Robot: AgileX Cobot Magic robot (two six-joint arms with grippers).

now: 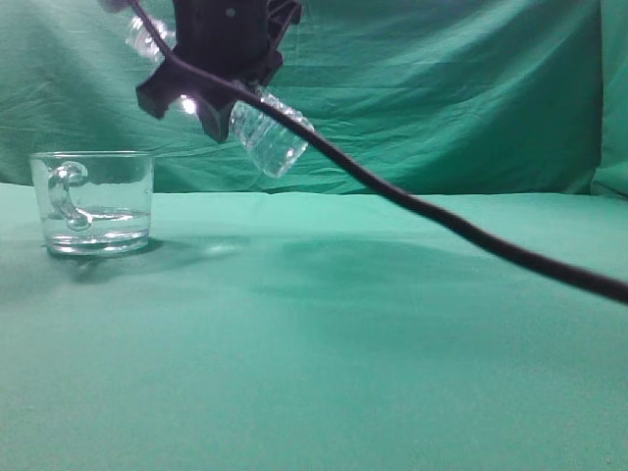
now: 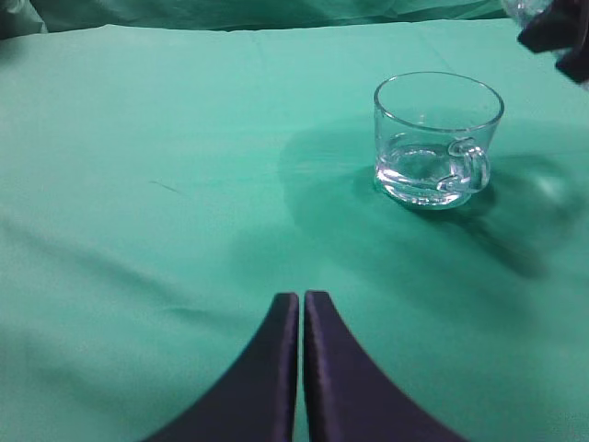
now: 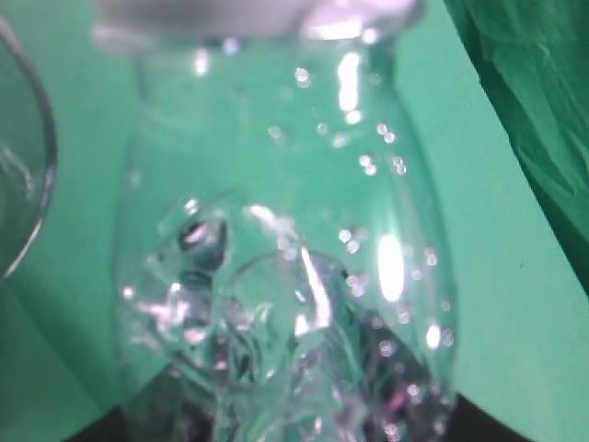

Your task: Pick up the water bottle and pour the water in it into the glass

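My right gripper (image 1: 224, 74) is shut on the water bottle (image 1: 270, 137), a clear ribbed plastic bottle held tilted high above the cloth, up and to the right of the glass. In the right wrist view the water bottle (image 3: 276, 258) fills the frame, droplets on its wall, and hides the jaws. The glass (image 1: 93, 201) is a short clear mug with a curved handle, upright at the left, with a shallow layer of water (image 1: 98, 218) in it. It also shows in the left wrist view (image 2: 434, 138). My left gripper (image 2: 302, 299) is shut and empty, high over the cloth, well short of the glass.
A green cloth (image 1: 343, 343) covers the table and hangs as a backdrop. A black cable (image 1: 442, 221) runs from the right arm down to the right edge of the exterior view. The glass rim (image 3: 18, 166) shows at the left edge of the right wrist view.
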